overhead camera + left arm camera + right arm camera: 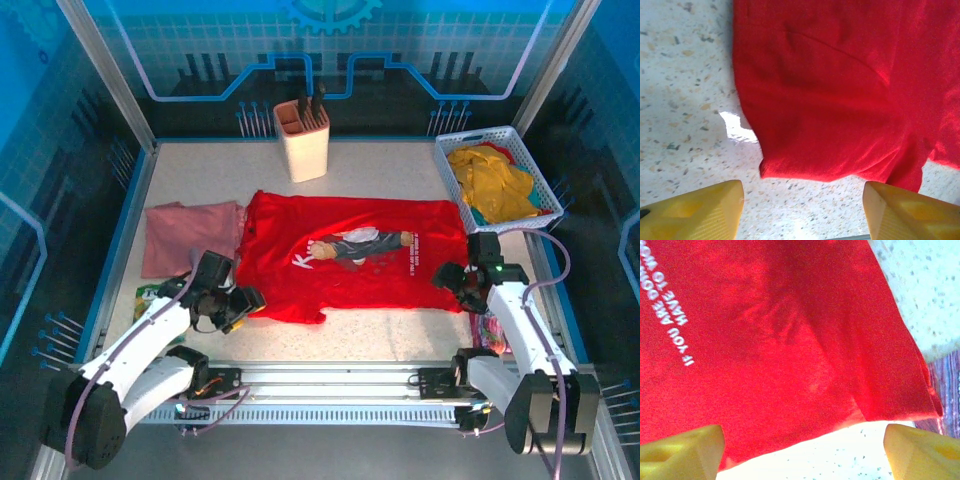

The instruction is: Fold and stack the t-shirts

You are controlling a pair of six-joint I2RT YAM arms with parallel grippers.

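The red t-shirt (350, 255) is thin, limp cloth. It should weigh next to nothing, sag from any hold, and drag or bunch on the speckled bench (400, 340) if pulled from one side only. The best holds are probably the two near corners, pinched through the hem edge where the fabric is doubled, one per arm, so the near half lifts evenly for a fold.

The shirt lies spread nearly flat in the middle of the bench, turned sideways. It has a dark-and-white cartoon figure on the chest with white lettering beside it, and only a few shallow creases. Its near-left corner curls a little.

The left pincer (802, 210) hangs just short of that corner, its yellow fingers wide apart and holding nothing. The right pincer (802, 450) is spread wider and empty, over the near-right corner.

A folded dusty pink t-shirt (190, 235) lies beside the red one on the left, touching or slightly under it. Yellow t-shirts (490, 185) are heaped in a white basket (452, 150) at the far right. A beige knife block (302, 145) stands behind, and snack packets (148, 295) lie near the arms.
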